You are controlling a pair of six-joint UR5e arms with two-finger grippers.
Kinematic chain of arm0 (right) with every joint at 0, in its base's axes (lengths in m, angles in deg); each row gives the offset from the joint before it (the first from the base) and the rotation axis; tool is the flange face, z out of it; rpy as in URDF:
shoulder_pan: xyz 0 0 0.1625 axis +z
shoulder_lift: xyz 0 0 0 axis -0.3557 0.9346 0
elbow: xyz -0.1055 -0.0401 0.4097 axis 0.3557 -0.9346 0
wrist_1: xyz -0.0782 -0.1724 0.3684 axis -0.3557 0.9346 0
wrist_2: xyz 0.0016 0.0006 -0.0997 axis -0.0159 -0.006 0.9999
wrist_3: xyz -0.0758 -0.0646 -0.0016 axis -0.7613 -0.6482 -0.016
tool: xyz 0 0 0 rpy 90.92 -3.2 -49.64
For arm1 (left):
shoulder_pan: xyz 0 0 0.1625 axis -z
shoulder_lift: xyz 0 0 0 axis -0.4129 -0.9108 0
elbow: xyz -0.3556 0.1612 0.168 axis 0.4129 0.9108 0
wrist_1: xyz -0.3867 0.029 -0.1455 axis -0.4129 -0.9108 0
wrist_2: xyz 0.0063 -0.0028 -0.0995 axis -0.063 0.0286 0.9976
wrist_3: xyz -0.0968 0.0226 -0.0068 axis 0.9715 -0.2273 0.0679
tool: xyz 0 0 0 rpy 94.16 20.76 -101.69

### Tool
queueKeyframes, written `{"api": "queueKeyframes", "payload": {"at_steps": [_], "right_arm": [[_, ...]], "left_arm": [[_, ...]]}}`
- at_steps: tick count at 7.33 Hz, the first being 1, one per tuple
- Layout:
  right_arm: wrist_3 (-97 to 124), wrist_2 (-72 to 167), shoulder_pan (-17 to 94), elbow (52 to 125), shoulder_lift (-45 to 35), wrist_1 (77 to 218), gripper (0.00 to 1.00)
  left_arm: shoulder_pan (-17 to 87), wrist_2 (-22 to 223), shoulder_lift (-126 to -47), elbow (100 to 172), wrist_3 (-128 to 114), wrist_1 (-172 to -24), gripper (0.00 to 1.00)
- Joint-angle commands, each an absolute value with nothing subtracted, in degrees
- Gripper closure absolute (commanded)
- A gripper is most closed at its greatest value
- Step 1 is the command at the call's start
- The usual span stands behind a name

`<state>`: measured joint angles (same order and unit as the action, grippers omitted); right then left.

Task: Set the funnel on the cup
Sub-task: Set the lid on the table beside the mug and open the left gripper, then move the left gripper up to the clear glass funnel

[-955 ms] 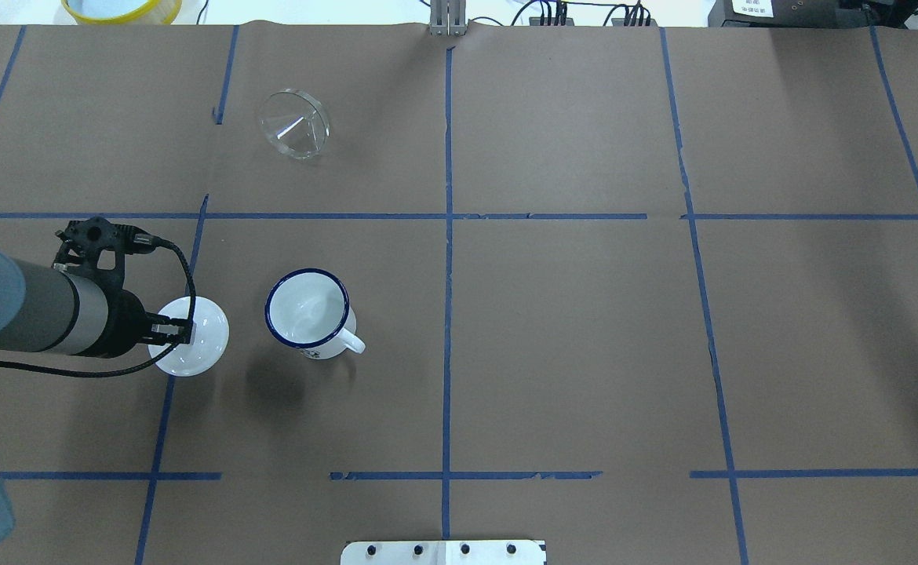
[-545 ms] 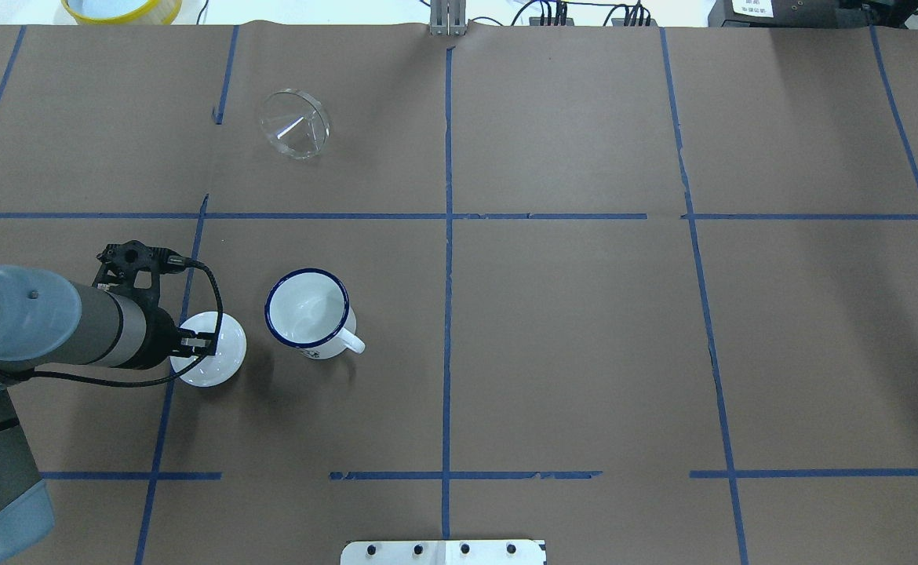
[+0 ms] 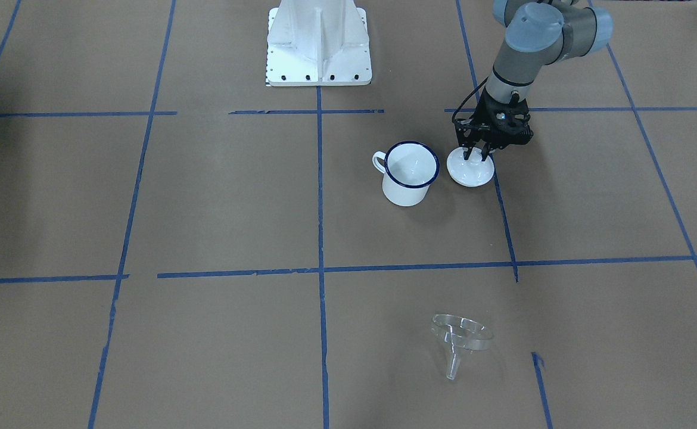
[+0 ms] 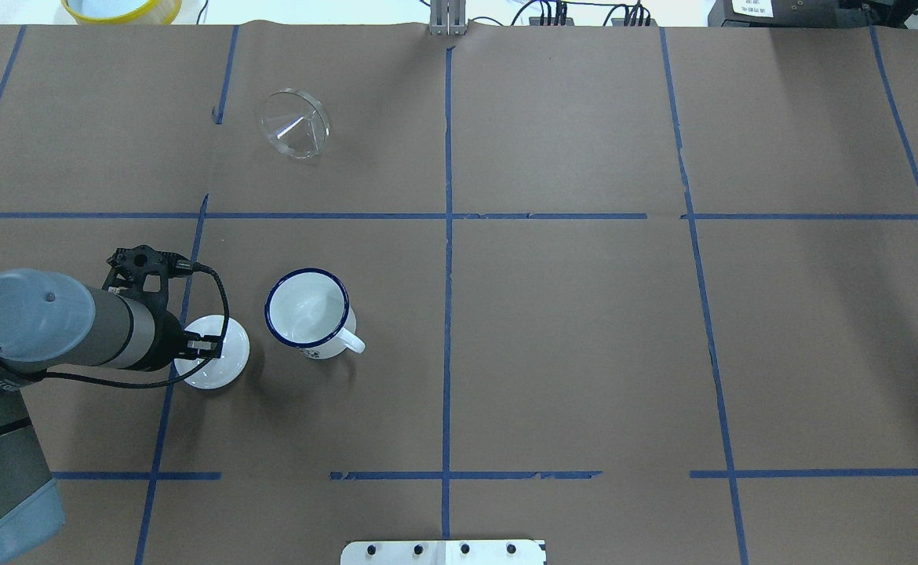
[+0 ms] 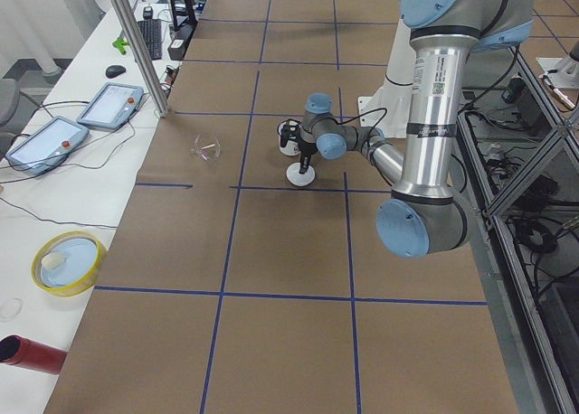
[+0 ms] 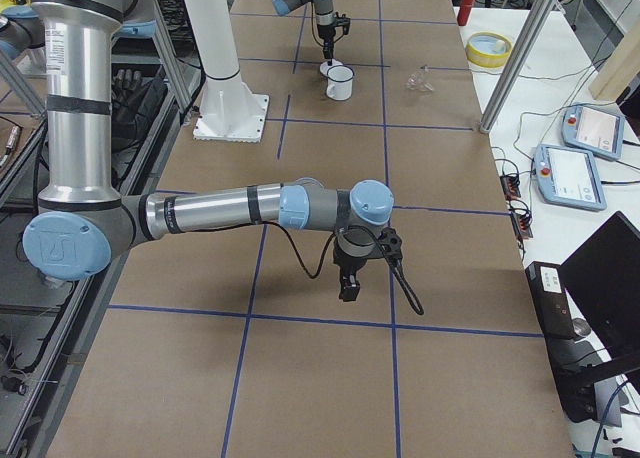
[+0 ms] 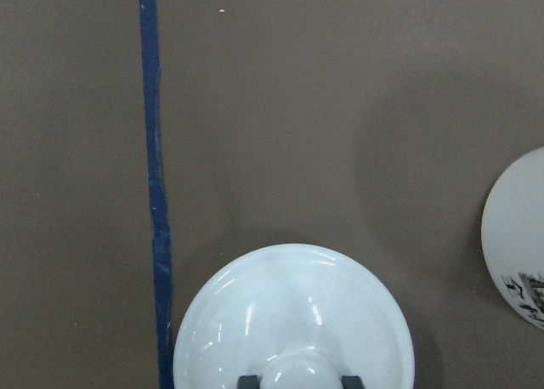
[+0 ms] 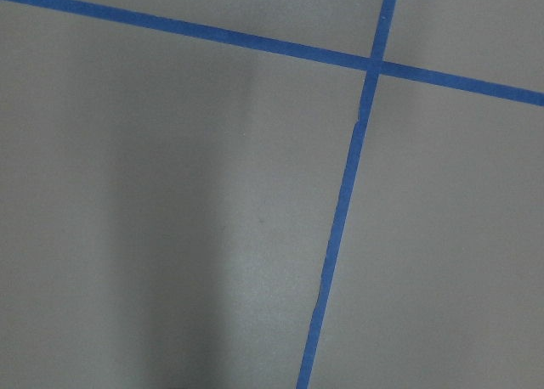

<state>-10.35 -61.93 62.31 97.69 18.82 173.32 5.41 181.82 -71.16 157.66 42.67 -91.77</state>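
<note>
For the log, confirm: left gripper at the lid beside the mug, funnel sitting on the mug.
Wrong on the funnel: it lies on its side on the table, far from the mug, as the overhead view shows. The left gripper is at the lid beside the mug.

L hand [image 4: 208, 344] vertical, clamped on lid [image 4: 229, 359] knob; R arm [image 6: 225, 207] stretched out, R hand [image 6: 348, 289] aimed down.

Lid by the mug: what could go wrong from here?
The lid sits close beside the cup. With the jaws of the left gripper around its knob, a sideways pull-out could knock the cup. The funnel lies on its side, clear and round, so it may roll or slip when grasped.
</note>
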Motion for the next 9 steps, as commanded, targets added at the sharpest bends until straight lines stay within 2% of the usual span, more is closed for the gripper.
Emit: {"api": "queueKeyframes", "payload": {"at_steps": [1,2,4,7,8,9], "right_arm": [[-10.35,-61.93,62.31,97.74,18.74,173.32,0.0],[-10.35,-61.93,62.31,97.65,18.82,173.32,0.0],[-10.35,-61.93,62.31,97.65,18.82,173.32,0.0],[-10.35,-61.93,62.31,97.65,18.82,173.32,0.0],[-10.35,-61.93,62.31,97.74,18.82,173.32,0.0],[-10.35,-61.93,62.31,97.65,18.82,173.32,0.0]], "left_arm": [[5.41,181.82,-71.2,157.38,42.75,-91.79,0.21],[5.41,181.82,-71.29,157.56,43.01,-91.79,0.0],[6.37,181.91,-71.64,160.61,47.99,-91.79,0.0],[13.66,177.73,-79.53,159.68,67.63,-93.18,0.0],[14.98,174.99,-82.08,155.84,75.2,-97.72,0.0],[15.95,172.53,-86.11,149.1,84.23,-102.9,0.0]]}}
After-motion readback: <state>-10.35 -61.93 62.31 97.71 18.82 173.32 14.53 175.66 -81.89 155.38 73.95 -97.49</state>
